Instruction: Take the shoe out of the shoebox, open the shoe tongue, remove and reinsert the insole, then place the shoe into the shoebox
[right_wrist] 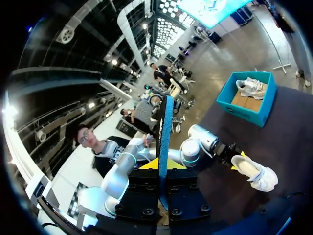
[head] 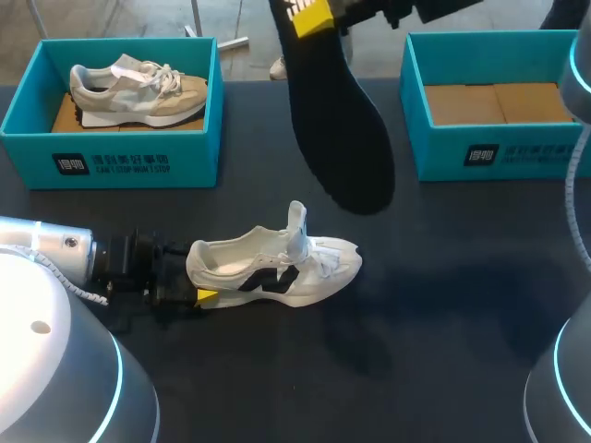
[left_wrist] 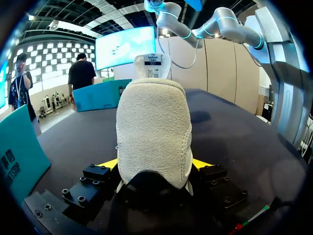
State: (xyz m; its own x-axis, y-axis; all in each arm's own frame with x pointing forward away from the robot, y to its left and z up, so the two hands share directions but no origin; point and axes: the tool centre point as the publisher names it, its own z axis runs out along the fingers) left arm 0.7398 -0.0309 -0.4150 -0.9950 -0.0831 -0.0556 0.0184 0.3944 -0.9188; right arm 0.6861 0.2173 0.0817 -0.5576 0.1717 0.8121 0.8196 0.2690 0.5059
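Note:
A white shoe [head: 277,263] stands on its sole in the middle of the dark table, tongue [head: 296,226] pulled up. My left gripper [head: 201,281] is shut on its heel. In the left wrist view the heel [left_wrist: 154,127] fills the gap between the yellow fingertips [left_wrist: 110,163]. My right gripper [head: 309,20] hangs high over the table's far side, shut on one end of the black insole [head: 342,129], which dangles above the shoe. Seen from the right wrist, the insole [right_wrist: 165,127] stands edge-on in that gripper [right_wrist: 164,169], with the shoe [right_wrist: 257,171] far below.
A teal shoebox [head: 111,152] at the far left holds a beige shoe [head: 138,88]. A second teal shoebox [head: 499,148] at the far right shows only its cardboard floor. Bare dark table lies in front of and to the right of the white shoe.

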